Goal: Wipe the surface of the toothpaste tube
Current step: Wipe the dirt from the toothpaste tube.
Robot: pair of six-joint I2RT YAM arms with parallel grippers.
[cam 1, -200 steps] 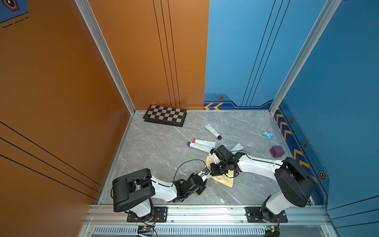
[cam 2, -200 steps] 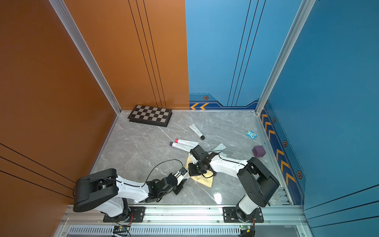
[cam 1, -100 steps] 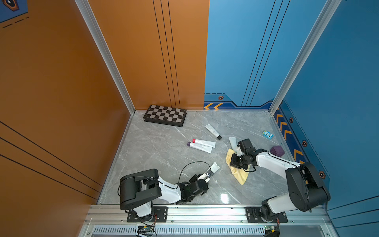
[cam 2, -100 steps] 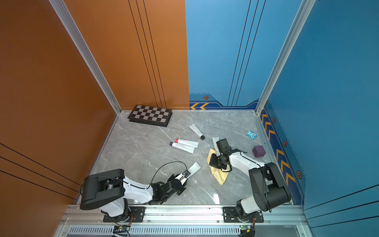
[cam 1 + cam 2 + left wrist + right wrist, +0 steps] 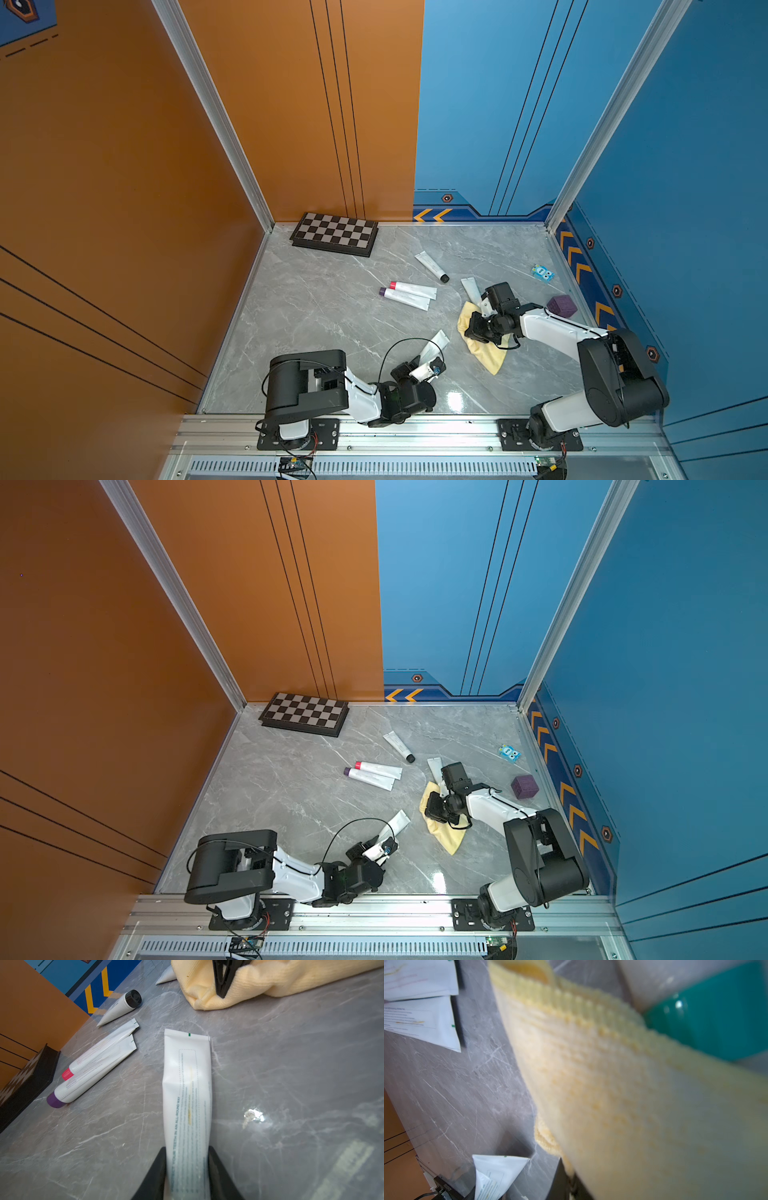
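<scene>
A white toothpaste tube (image 5: pixel 188 1095) with fine blue print stretches forward, low over the grey marble table. My left gripper (image 5: pixel 187 1149) is partly open around its cap end, one black finger on each side. Both top views show this tube (image 5: pixel 434 347) (image 5: pixel 397 825) near the front middle, in the left gripper (image 5: pixel 424 368) (image 5: pixel 380 850). A yellow cloth (image 5: pixel 484 353) (image 5: pixel 446 837) (image 5: pixel 612 1084) lies bunched to the tube's right, clear of it. My right gripper (image 5: pixel 469 328) (image 5: pixel 430 808) (image 5: pixel 571 1180) is shut on the cloth's near-left edge; the cloth (image 5: pixel 270 978) hides most of its fingers.
Two white tubes, one pink-capped and one purple-capped (image 5: pixel 409 293), lie side by side mid-table. A black-capped tube (image 5: pixel 432 266) lies behind them, and another tube's tail (image 5: pixel 469 286) shows by the right wrist. A chessboard (image 5: pixel 334 234) sits back left. A purple cube (image 5: pixel 562 305) and a blue toy (image 5: pixel 543 273) are at right.
The right gripper carried the cloth off the tube and away to the right. The left gripper turned almost in place, still around the tube.
</scene>
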